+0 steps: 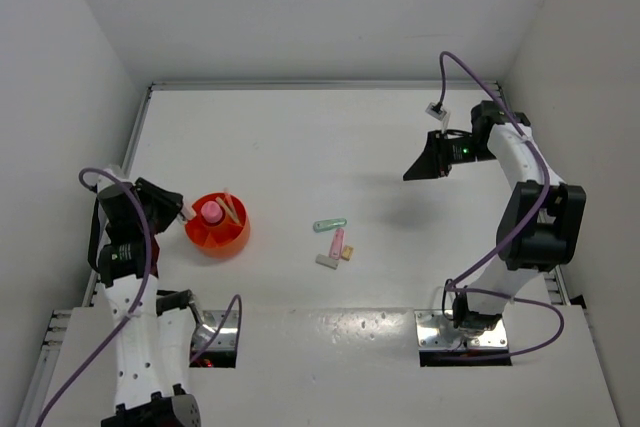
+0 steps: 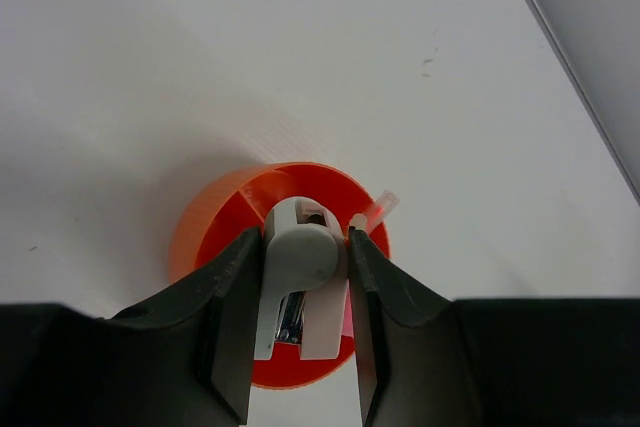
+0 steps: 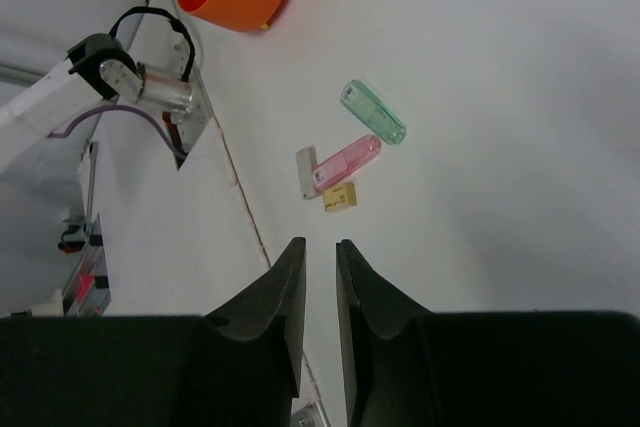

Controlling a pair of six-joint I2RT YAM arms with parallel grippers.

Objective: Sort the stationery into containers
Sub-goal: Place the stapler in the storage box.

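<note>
A round orange plastic bowl (image 1: 215, 242) with inner dividers sits on the matte white surface (image 1: 300, 147), at its left. Over it the left end effector (image 2: 305, 247) is clenched on a smooth, round-topped grey-and-white piece (image 2: 300, 259). This is separate from the pink-capped tube (image 1: 211, 212) standing upright in the bowl. A thin translucent pen (image 2: 378, 209) leans on the rim.

Mid-surface lie:
- a glossy mint-green marker (image 1: 329, 225), long axis left-right
- a pink marker (image 1: 338, 243), long axis near-to-far
- a white block eraser (image 1: 326, 261)
- a small yellow eraser (image 1: 346, 253)

The right end effector (image 3: 320, 247) hangs well apart, fingers nearly together and empty.
</note>
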